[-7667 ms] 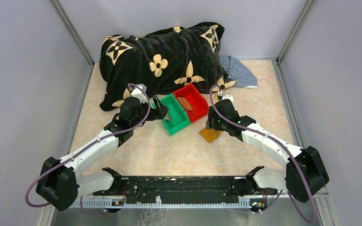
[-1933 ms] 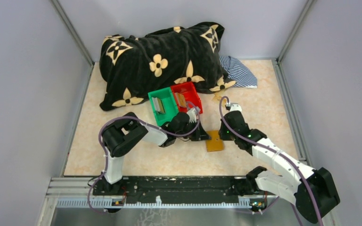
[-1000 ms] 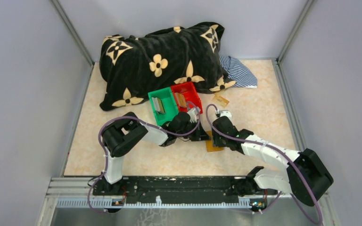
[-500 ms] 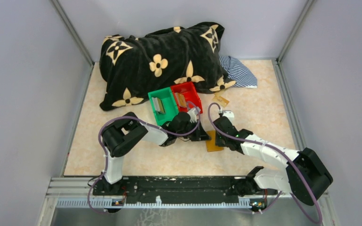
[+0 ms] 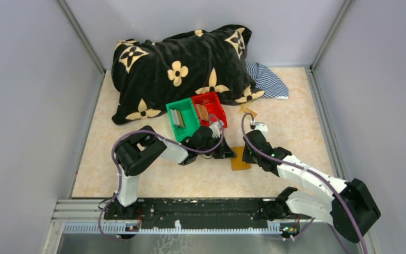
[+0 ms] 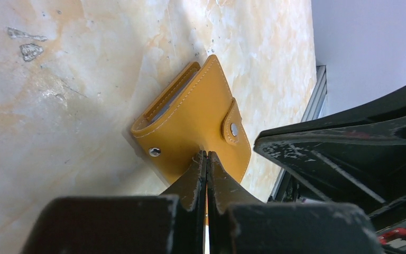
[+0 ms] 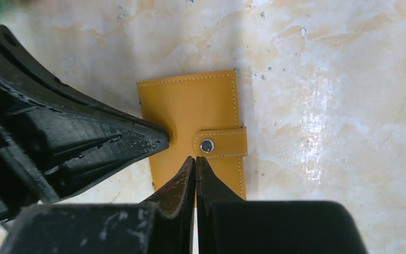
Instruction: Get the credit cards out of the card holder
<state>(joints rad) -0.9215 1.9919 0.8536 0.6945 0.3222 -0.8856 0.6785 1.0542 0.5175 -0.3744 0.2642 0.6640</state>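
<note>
Card holder point(image 5: 239, 158), tan and folded shut, lies flat on the marbled table point(image 5: 190, 177) in the top view. It sits in front of the red bin point(image 5: 217, 106) and between the two tools. The left gripper point(image 5: 227, 153) meets its left edge and the right gripper point(image 5: 247, 153) is above its right side. A green bin point(image 5: 171, 112) stands against the red one. Silvery credit cards point(image 5: 178, 117) stand in the green bin and a tan one in the red. A black blanket with tan flowers point(image 5: 180, 69) and a striped cloth point(image 5: 267, 79) lie at the back of the table. In the left wrist view the left gripper point(image 6: 206, 156) has its fingers pressed together, their tips on the near edge of the card holder point(image 6: 190, 119). Whether any leather is pinched between them cannot be told. The strap tab point(image 6: 233, 127) is snapped down over the cover, and a grey lining shows in the slit along the far edge. The right gripper point(image 6: 257, 144) comes in from the right, just beside the strap. In the right wrist view the right gripper point(image 7: 195, 159) is also pressed together. Its tips hover over the cover of the card holder point(image 7: 190, 106), right beside the snap of the strap. The left gripper point(image 7: 164, 140) points in from the left, its tip touching the cover.
</note>
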